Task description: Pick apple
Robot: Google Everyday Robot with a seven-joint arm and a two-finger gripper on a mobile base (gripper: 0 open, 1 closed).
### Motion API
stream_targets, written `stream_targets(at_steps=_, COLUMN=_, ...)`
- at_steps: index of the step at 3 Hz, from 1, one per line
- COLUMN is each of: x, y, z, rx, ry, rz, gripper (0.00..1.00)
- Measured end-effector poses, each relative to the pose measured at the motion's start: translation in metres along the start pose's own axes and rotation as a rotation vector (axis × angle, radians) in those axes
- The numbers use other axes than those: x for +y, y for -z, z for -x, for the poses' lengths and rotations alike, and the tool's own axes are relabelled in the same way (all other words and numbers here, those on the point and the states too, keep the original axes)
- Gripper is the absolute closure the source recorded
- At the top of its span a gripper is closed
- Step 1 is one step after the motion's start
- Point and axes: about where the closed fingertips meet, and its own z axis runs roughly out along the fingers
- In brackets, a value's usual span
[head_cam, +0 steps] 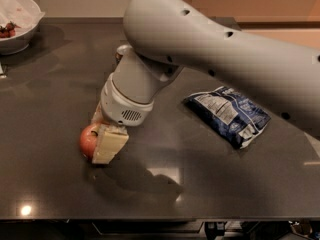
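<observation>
The red apple (88,140) is near the front left of the dark table (45,84). My gripper (98,145) comes down on it from above at the end of the big grey arm (210,44). A cream finger pad (109,144) presses on the apple's right side, and the other finger is hidden behind the apple. The gripper is shut on the apple and holds it just above the table, with a shadow beneath it.
A blue and white snack bag (229,115) lies to the right of the arm. A white bowl (17,21) with dark red berries stands at the far left corner. A small pale object (121,50) peeks out behind the arm. The table's front edge is well below the apple.
</observation>
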Motion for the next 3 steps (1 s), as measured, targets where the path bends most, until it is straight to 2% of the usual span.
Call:
stream_targets(at_steps=1, x=-0.004, y=0.031, z=0.000, rx=-0.011, ry=0.003, rz=-0.024, gripper=1.00)
stream_targets(at_steps=3, x=-0.011, y=0.089, z=0.006, rx=-0.026, ry=0.051, rz=-0.075, gripper=1.00)
